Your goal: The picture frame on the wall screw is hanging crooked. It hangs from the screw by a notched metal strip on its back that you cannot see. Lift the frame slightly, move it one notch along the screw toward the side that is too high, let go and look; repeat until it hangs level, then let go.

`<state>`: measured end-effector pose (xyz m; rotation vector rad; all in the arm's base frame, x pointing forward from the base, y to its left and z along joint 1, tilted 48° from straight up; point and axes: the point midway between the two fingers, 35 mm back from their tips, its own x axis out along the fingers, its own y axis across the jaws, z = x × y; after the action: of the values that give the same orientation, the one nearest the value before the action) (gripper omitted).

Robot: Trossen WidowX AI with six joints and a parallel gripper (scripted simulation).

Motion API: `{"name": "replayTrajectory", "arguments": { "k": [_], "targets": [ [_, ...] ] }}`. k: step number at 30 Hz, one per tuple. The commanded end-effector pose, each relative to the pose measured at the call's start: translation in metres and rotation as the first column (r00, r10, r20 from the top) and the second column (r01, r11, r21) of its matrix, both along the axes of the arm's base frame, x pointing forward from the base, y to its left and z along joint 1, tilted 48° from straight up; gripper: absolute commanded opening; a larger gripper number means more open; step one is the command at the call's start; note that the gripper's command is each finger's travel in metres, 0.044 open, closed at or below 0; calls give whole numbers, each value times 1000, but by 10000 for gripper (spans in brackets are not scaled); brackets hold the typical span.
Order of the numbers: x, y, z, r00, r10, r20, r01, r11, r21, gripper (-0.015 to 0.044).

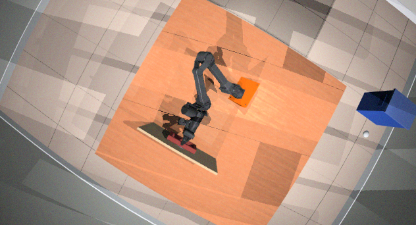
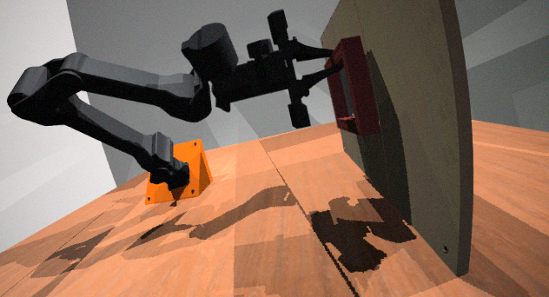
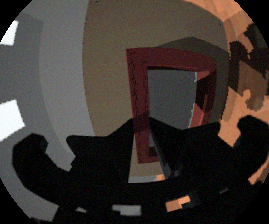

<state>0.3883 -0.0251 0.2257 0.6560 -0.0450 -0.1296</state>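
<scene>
The dark red picture frame [image 1: 172,138] [image 2: 367,89] [image 3: 137,85] is in front of the upright grey-brown wall panel [image 1: 208,162] [image 2: 427,118] [image 3: 105,65]. My gripper [image 1: 184,143] [image 2: 337,60] [image 3: 139,120] is shut on the frame's upper bar, one finger above it and one below. The rest of the frame extends down below the fingers. The screw and the notched strip are hidden, so I cannot tell whether the strip rests on the screw. How level the frame is cannot be told surely from these slanted views.
The arm's orange base block [image 1: 251,93] [image 2: 190,149] stands on the wooden table top [image 1: 280,116] [image 2: 261,266]. A blue box [image 1: 382,116] and a small white ball [image 1: 366,134] are beyond the table's right edge. Dark arm shadows cross the table and panel.
</scene>
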Motion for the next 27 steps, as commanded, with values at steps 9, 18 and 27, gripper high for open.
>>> {"name": "replayTrajectory", "arguments": {
  "k": [9, 18, 27],
  "targets": [
    [0, 0, 0, 1000, 0, 8, -1, 998, 60, 0],
    [0, 0, 0, 1000, 0, 10, -1, 997, 75, 105],
    [0, 0, 0, 1000, 0, 10, -1, 997, 75, 260]
  ]
}}
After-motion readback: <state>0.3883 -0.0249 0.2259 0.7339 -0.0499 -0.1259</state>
